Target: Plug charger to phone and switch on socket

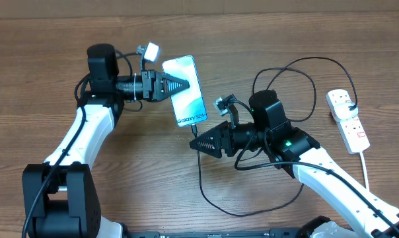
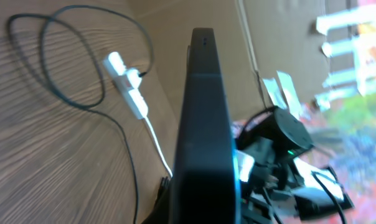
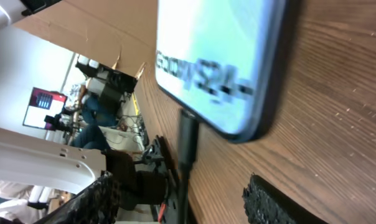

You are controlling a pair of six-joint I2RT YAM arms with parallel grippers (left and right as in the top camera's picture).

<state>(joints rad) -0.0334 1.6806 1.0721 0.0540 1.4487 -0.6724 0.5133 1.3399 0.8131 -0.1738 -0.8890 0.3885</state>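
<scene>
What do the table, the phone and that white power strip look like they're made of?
The table: wood or wood-look laminate, matte, with plain grain lines. The phone: glossy glass-like front, dark frame, metal or plastic, hard to tell. The power strip: smooth white moulded plastic, by its look.

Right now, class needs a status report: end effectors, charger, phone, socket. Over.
Left end effector shut on phone. Right end effector open, charger tip in phone's port. Socket not yet reached; no obstruction seen.
</scene>
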